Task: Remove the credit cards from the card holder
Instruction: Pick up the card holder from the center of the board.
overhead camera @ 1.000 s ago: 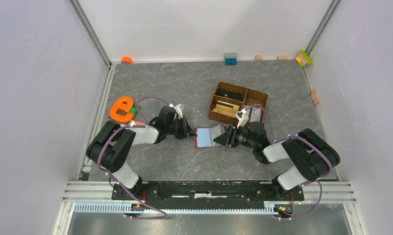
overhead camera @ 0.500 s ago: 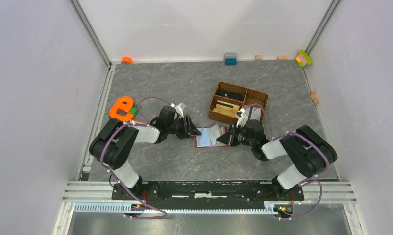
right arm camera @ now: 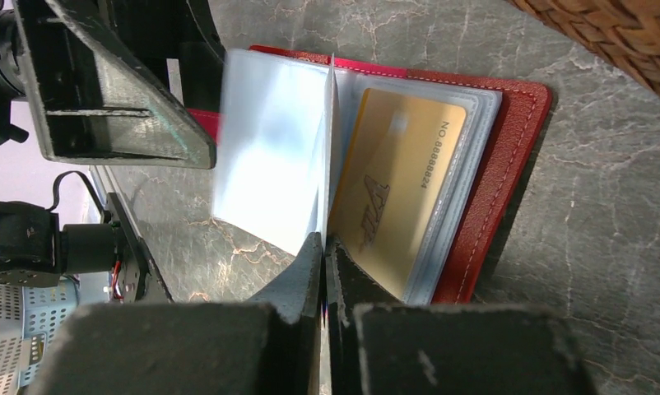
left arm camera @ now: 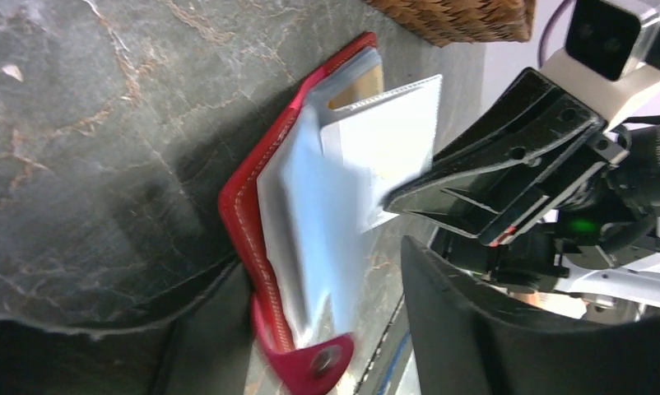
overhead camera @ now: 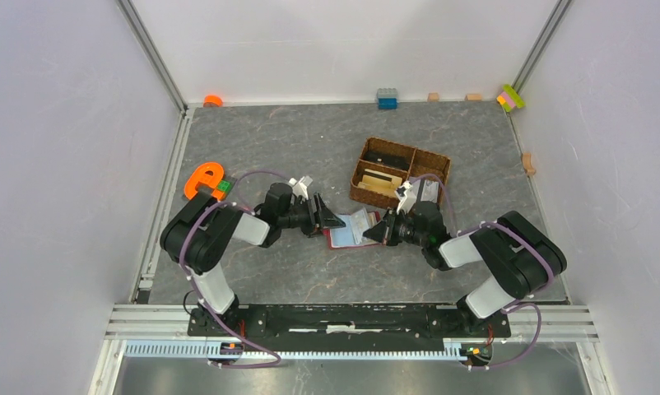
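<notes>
The red card holder (overhead camera: 349, 237) lies open on the table between both arms, with its clear sleeves fanned up. A gold-tan credit card (right arm camera: 397, 189) sits in a sleeve on the holder's (right arm camera: 520, 123) right half; a strip of it (left arm camera: 361, 87) shows in the left wrist view. My right gripper (right arm camera: 324, 247) is shut on the edge of one upright clear sleeve (right arm camera: 328, 140). My left gripper (left arm camera: 335, 329) is open, its fingers on either side of the holder's red cover edge (left arm camera: 240, 206) and snap tab. Other cards are hidden inside the sleeves.
A brown wicker basket (overhead camera: 436, 163) with compartments stands just behind the right arm, close to the holder. An orange e-shaped piece (overhead camera: 203, 181) lies left of the left arm. Small blocks (overhead camera: 386, 98) line the back wall.
My left gripper has opened and let go of the holder. My right gripper has closed on a clear sleeve. The holder has shifted slightly to the right.
</notes>
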Robot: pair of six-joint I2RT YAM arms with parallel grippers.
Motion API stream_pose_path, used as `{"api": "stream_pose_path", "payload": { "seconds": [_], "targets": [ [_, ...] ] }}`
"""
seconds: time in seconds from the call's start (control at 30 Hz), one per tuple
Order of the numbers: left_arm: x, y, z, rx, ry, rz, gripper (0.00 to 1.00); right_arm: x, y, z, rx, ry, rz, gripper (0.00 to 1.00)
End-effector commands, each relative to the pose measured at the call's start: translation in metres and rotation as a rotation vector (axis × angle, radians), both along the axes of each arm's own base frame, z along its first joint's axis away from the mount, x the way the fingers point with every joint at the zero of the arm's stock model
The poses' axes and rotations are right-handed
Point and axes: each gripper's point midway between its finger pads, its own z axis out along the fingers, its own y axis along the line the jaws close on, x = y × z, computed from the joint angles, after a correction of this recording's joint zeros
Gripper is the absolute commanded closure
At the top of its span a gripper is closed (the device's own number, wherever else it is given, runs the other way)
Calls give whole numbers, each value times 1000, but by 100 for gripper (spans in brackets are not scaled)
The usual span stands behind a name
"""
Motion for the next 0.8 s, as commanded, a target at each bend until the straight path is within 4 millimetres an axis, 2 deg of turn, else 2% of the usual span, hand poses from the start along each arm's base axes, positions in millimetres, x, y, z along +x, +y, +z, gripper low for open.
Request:
{"api": "stream_pose_path", "payload": {
  "seconds": [0.0,0.07,0.13,0.27,0.3,0.43,0.53,0.6,0.77],
  "targets": [
    [4,0,27,-58,-85,8,25,6,0,11,15,-53,-8,97],
    [4,0,25,-43,-88,-1,23,4,3,14,39,-55,3,97],
    [4,-2,22,-43,-72,-7,25,4,4,14,45,-52,8,97],
    [4,-4,13,-39,-37,-18,40,3,4,14,46,-53,10,98],
    [4,-5,12,-43,-35,-21,44,3,4,14,47,-55,10,98],
    [1,-11,20,-113,-37,-44,77,3,4,15,47,-61,13,97],
    [1,-11,28,-138,-52,-45,93,4,3,14,34,-68,11,95],
    [2,-9,34,-140,-78,-37,98,5,2,16,26,-80,7,92],
    [2,-1,50,-118,-158,-14,98,9,-5,19,-15,-115,-16,84]
  ]
}}
